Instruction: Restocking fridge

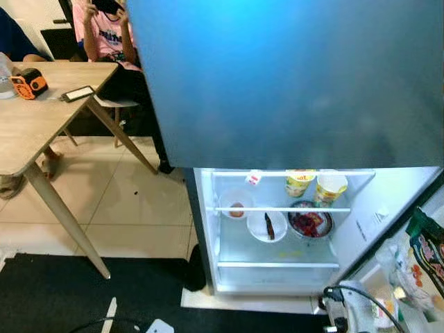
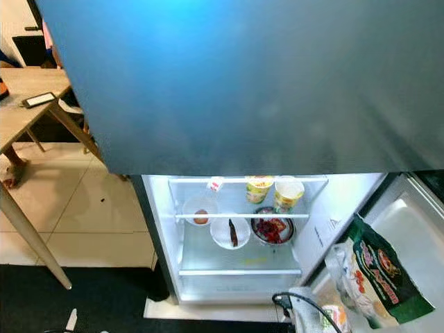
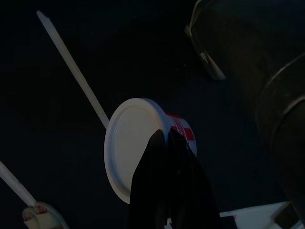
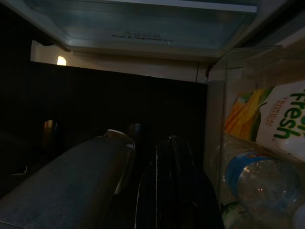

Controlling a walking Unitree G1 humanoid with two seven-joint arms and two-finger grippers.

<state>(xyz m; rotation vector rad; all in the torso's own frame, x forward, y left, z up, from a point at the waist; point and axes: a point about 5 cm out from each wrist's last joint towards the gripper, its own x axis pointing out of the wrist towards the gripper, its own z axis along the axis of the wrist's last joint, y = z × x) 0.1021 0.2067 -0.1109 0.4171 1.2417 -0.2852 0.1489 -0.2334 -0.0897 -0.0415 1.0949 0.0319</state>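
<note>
The fridge's lower compartment (image 1: pixel 229 243) stands open and lit. On its glass shelf (image 1: pixel 277 209) sit a small bowl with a brown item (image 1: pixel 236 207), a white bowl with a dark strip (image 1: pixel 268 226) and a bowl of red food (image 1: pixel 310 223). Two yellow cups (image 1: pixel 300 182) (image 1: pixel 330 186) stand behind them. My left gripper (image 3: pixel 164 136) holds a white tub with a red label (image 3: pixel 128 143) by its rim above the dark mat. My right gripper (image 4: pixel 164 143) hangs low and shut beside the open door's shelf, which holds a juice carton (image 4: pixel 271 119) and a water bottle (image 4: pixel 257 176).
The closed upper door (image 1: pixel 291 76) looms close in front. A green snack bag (image 2: pixel 378 270) sits in the open door at right. A wooden table (image 1: pixel 41 132) with a phone (image 1: pixel 78 93) and an orange tape measure (image 1: pixel 29 83) stands left, a seated person (image 1: pixel 104 35) behind it. A black mat (image 1: pixel 69 291) covers the floor.
</note>
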